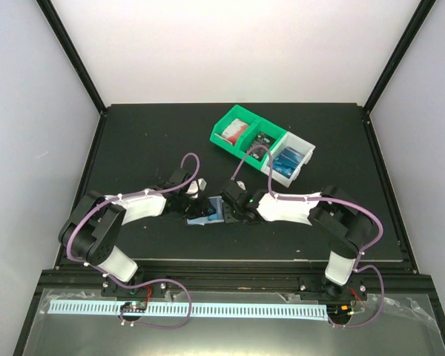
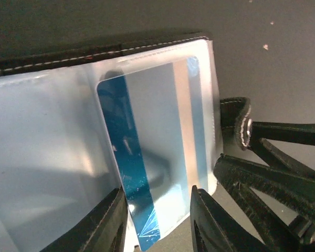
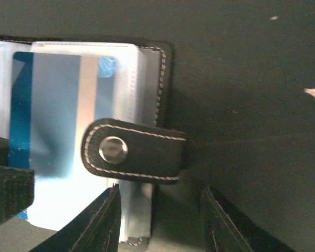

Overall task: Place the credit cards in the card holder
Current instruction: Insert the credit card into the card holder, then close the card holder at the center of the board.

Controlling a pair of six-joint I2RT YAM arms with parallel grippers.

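Card holder point(image 1: 211, 211): laid open on the black table point(image 1: 133, 148).
Blue credit card point(image 2: 147, 147): partly seated in a clear sleeve point(image 2: 47, 136) - left edge protruding.
Left gripper point(image 2: 157, 210): flanking the card; grip cannot be told.
Right gripper point(image 3: 160, 191): spread - snap tab point(image 3: 131, 149) just ahead.

My black card holder point(image 2: 94, 52) lies open before me, a blue credit card point(image 2: 147, 157) mostly tucked into its clear sleeve point(image 2: 42, 157).

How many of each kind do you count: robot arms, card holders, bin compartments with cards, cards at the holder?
Robot arms: 2, left, right
Card holder: 1
Bin compartments with cards: 3 (red-and-white, black, blue)
Blue card at the holder: 1
Total: 7
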